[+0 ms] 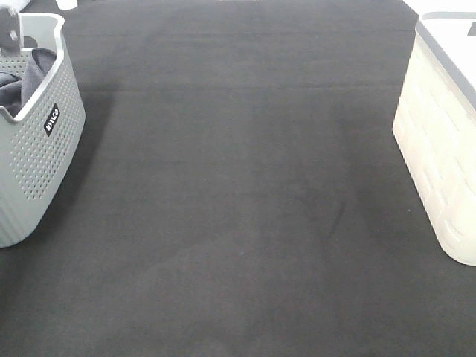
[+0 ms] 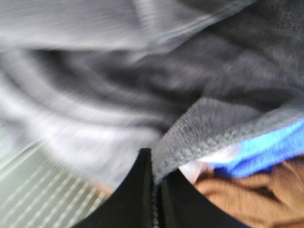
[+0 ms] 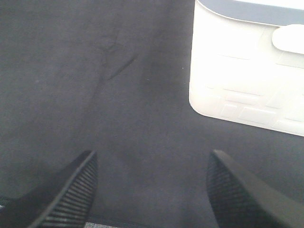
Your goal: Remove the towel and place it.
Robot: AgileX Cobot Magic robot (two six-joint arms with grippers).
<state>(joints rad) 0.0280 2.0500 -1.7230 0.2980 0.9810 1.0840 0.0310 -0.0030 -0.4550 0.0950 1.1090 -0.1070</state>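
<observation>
Left fingers [image 2: 137,199] were pinched shut on the towel [image 2: 204,123] at its hem inside the basket [image 1: 44,163], presumably to lift it out, while right fingers [image 3: 71,190] hung wide open over the table [image 3: 95,71].

Counter [image 1: 245,186] is covered edge to edge with a matte black felt-like cloth, faintly creased near the middle. A grey perforated plastic basket [image 1: 41,163] stands at its left edge and a cream moulded plastic bin [image 1: 439,163] at its right edge. Lighting is even and diffuse, with soft shadows.
</observation>
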